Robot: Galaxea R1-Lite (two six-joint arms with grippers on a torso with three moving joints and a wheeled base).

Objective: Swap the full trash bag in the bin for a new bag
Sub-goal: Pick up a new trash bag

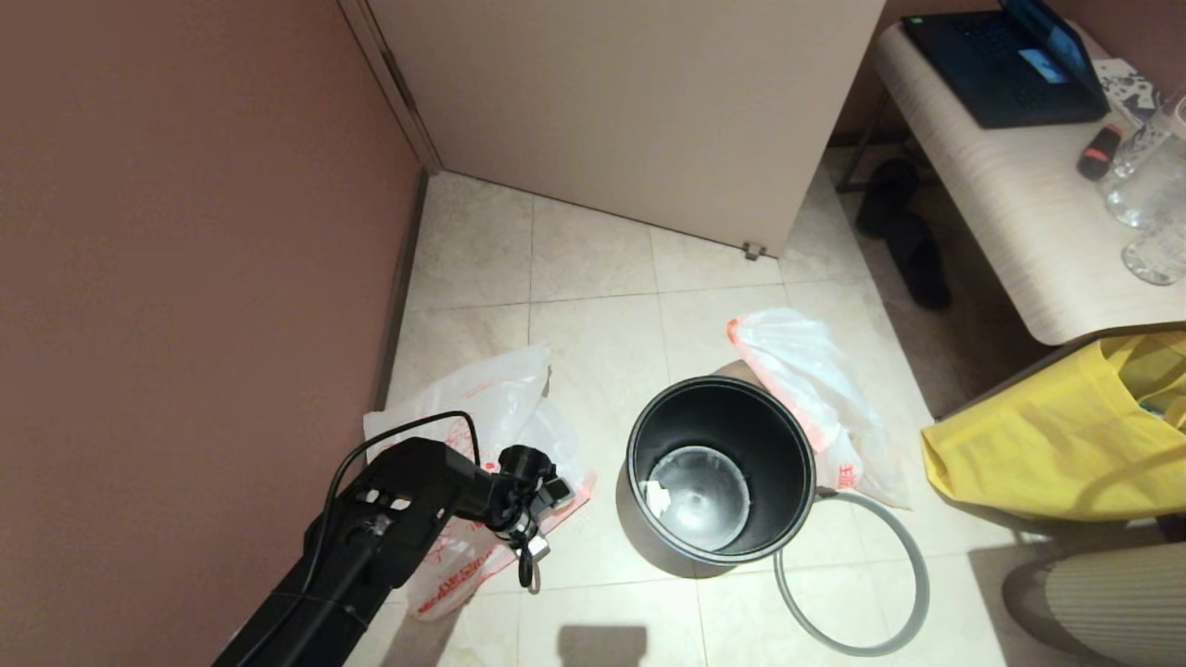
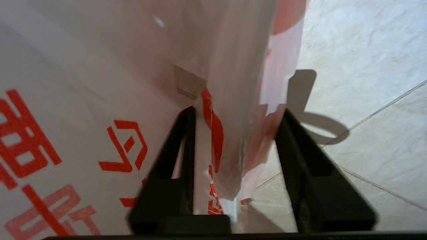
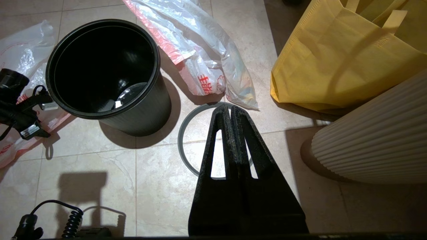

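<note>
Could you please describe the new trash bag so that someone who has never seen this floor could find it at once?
Start at the black bin standing on the tiled floor. The new bag lies flat on the side toward the brown wall, where the left gripper has a fold of it between its fingers. Unlike the lumpy full trash bag on the bin's other side, it is flat with large red print.

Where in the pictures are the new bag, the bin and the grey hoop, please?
new bag (image 1: 482, 394), head view, its upper crumpled part.
bin (image 1: 721, 412), head view, its inner back wall.
grey hoop (image 1: 917, 565), head view, its outer arc on the floor.
</note>
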